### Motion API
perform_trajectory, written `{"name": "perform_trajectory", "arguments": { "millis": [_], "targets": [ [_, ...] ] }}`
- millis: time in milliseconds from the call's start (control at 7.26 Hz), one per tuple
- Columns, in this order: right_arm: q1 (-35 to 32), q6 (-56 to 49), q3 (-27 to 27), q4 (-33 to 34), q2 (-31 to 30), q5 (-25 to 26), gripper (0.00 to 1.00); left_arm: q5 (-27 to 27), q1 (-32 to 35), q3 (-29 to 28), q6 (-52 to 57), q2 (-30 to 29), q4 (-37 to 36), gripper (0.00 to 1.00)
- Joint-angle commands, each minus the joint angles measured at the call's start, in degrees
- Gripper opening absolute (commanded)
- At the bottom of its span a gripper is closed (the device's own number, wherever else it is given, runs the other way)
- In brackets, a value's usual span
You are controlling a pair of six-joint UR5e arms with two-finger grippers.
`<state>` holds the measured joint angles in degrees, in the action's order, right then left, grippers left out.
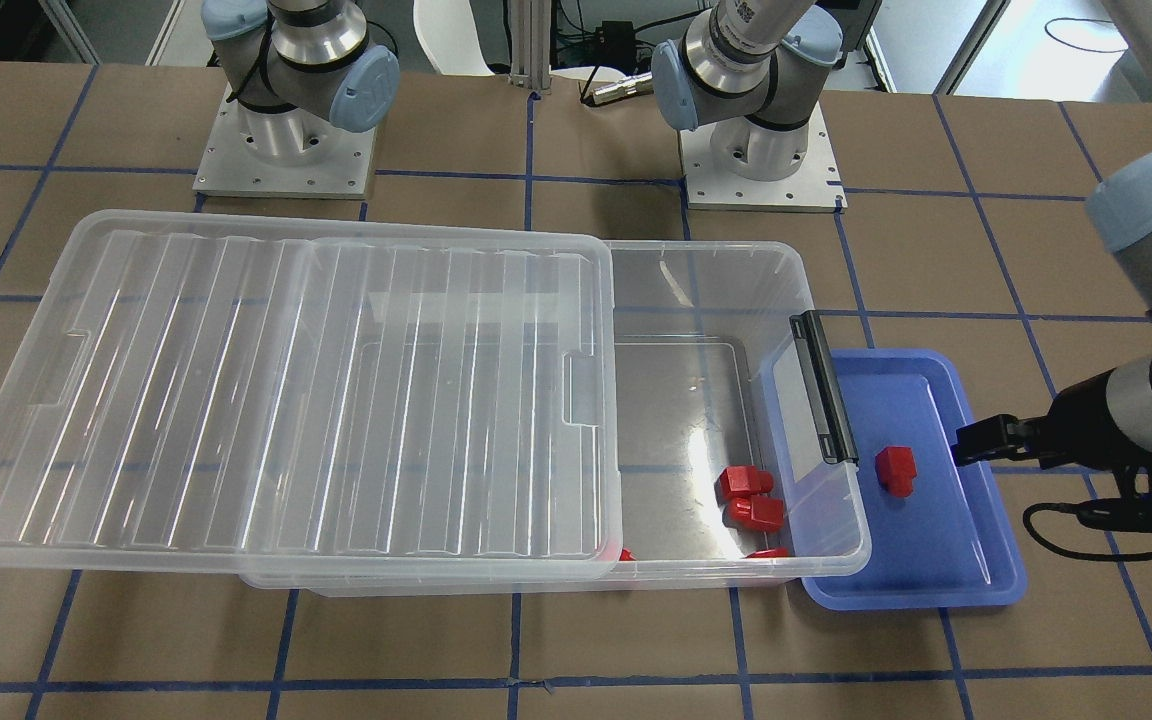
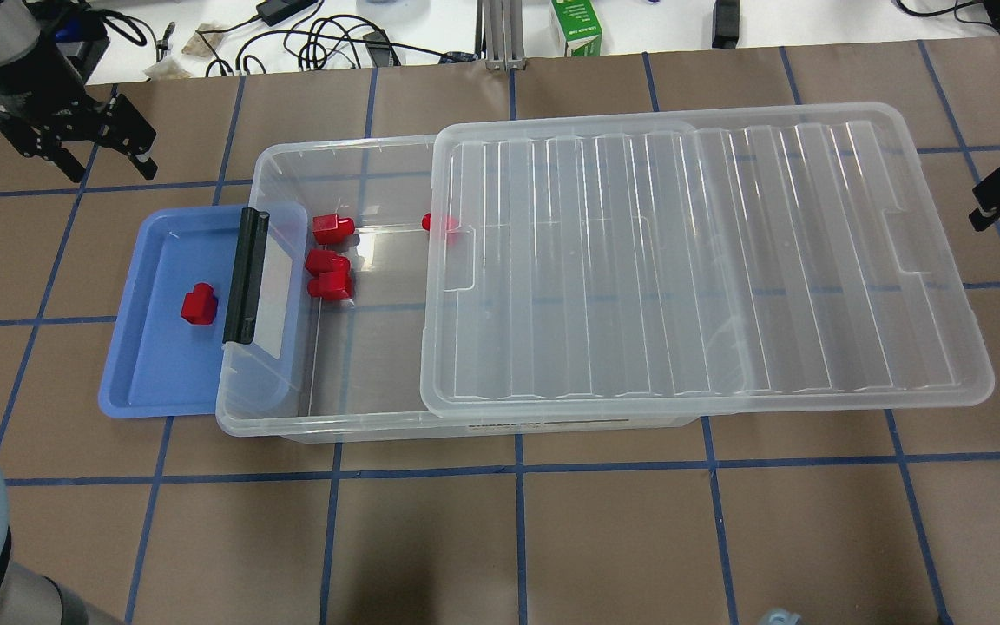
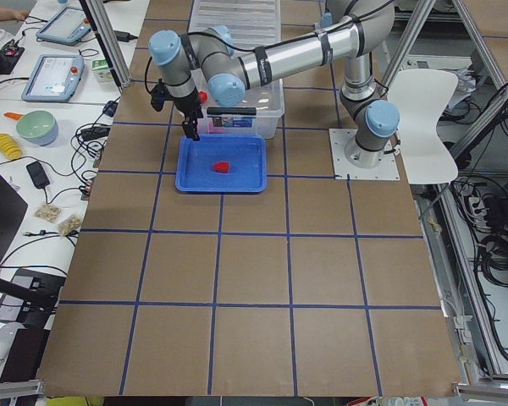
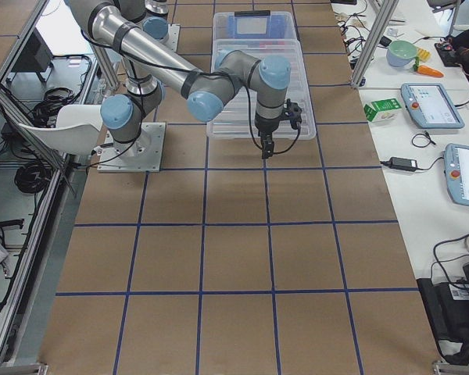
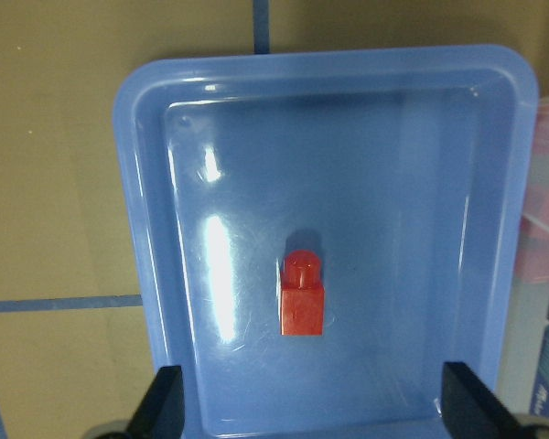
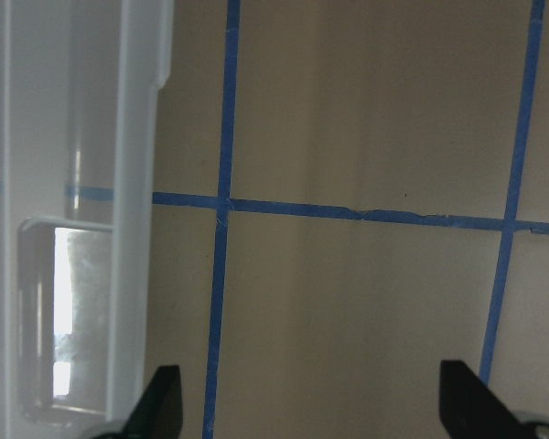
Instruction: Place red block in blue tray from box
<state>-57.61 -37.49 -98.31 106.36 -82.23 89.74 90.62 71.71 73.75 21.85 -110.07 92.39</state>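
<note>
Fingers (image 5: 165, 407) of the left gripper (image 5: 316, 402) stand spread wide with nothing between them, hanging over the blue tray (image 5: 146, 274); the right gripper (image 6: 316, 402) is likewise parted and empty, over bare table beside the far end of the box. Around the rig stand aluminium frame posts, a white chair (image 3: 427, 101) behind the arm bases, and a side bench (image 3: 68, 169) strewn with cables, tablets and a green bowl (image 3: 36, 127). The table (image 2: 604, 538) is covered in brown paper crossed by a grid of blue tape. On it lies the clear box (image 2: 378, 425), its ribbed lid (image 2: 708, 260) slid toward the robot's right so that only the left end is open. A black latch bar (image 2: 246, 276) sits on that end, which overlaps one edge of the tray. The red block (image 2: 199, 304) lies on the tray floor, clear of the rim. Three other red blocks (image 2: 326, 262) lie close together in the open end of the box, and a fourth (image 2: 435, 223) peeks from under the lid's edge.
</note>
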Motion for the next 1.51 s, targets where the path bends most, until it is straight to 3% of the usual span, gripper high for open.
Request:
{"name": "perform_trajectory", "arguments": {
  "millis": [0,275,964,1377],
  "targets": [
    [0.1,-0.3,-2.3,3.2,1.5,-0.1,1.00,-1.5,4.3,-1.6,-0.1,5.3,4.3,1.00],
    [-0.3,0.5,-2.6,2.7,1.0,-0.8,1.00,-1.3,6.2,-1.0,-3.7,6.6,4.5,1.00],
    [-10.4,8.4,-2.6,2.9,0.9,-1.5,1.00,-0.8,6.4,-0.4,-5.6,12.0,8.9,1.00],
    [-17.8,19.5,-2.6,3.3,1.2,-1.7,1.00,-0.6,6.4,-0.5,-5.6,13.7,11.8,1.00]
  ]
}}
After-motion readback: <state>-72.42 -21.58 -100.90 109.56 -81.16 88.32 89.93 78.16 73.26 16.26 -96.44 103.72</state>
